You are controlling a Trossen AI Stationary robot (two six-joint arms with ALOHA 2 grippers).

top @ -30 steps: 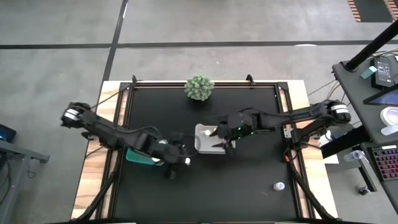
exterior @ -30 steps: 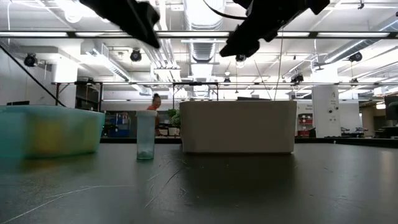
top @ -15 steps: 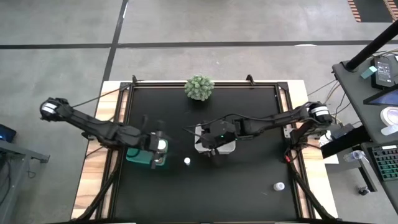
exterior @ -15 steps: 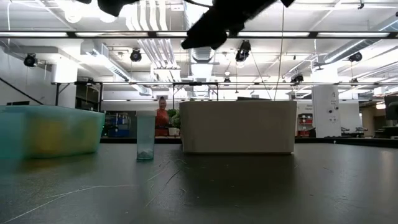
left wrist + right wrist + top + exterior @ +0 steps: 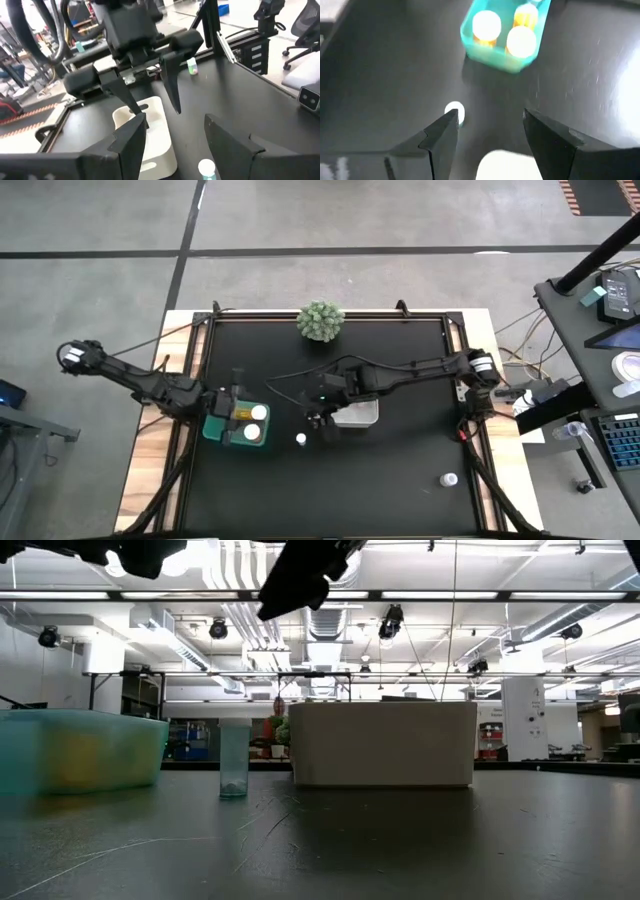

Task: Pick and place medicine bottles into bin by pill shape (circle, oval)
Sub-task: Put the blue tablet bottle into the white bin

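The right pincer (image 5: 322, 418) hangs above the middle of the black bench (image 5: 400, 480), its fingers (image 5: 442, 137) spread apart with nothing between them, just off the left end of the white bin (image 5: 358, 412). Right beside it, toward the near edge, one small medicine bottle (image 5: 301, 440) with a white cap stands upright on the bench; the low view shows it as a clear bottle (image 5: 234, 758) between the two bins. The left pincer (image 5: 232, 420) sits over the teal bin (image 5: 214, 430) near the left edge, fingers (image 5: 132, 132) likewise apart and empty. Inside the teal bin lie white-capped amber bottles (image 5: 521, 41), three caps counted from the right wrist view. Another bottle (image 5: 449, 478) stands alone well apart, near the bench's near right corner. A green spiky ball plant (image 5: 320, 321) rests at the middle of the far edge. In the low view the white bin (image 5: 382, 744) hides whatever it holds
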